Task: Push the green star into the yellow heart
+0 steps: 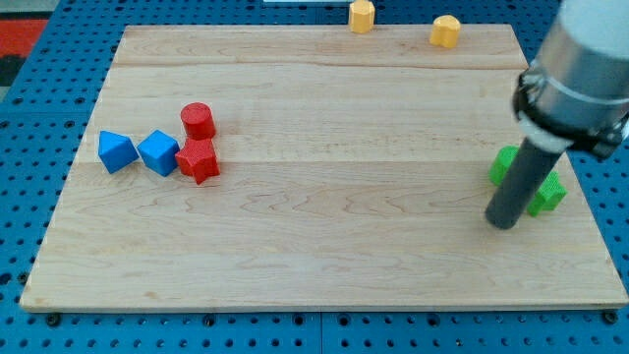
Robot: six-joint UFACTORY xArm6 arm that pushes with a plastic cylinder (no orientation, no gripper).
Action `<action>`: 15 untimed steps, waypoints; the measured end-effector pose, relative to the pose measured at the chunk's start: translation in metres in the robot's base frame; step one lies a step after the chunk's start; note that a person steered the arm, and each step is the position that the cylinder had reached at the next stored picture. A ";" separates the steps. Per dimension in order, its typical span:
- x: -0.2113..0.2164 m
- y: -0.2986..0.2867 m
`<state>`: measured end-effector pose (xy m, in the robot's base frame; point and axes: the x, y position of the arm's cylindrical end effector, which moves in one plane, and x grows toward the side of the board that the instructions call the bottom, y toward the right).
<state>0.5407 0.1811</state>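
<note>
My tip (pixel 504 223) rests on the wooden board (pixel 314 246) at the view's right. Right behind the rod lie two green pieces: one green block (pixel 504 163) at its upper left and one green block (pixel 548 193) at its right. The rod hides the part between them, so I cannot tell which is the star. Two yellow blocks sit at the view's top edge: one yellow block (pixel 362 16) near the middle and one yellow block (pixel 445 30) further right. Their shapes are hard to make out; I cannot tell which is the heart.
At the view's left lie a red cylinder (pixel 198 120), a red star-like block (pixel 199 160) and two blue blocks (pixel 117 150) (pixel 158 151), close together. The board's right edge is just beyond the green blocks.
</note>
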 end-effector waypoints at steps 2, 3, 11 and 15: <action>0.001 0.106; -0.032 0.055; -0.186 -0.029; -0.269 0.021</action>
<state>0.2720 0.2022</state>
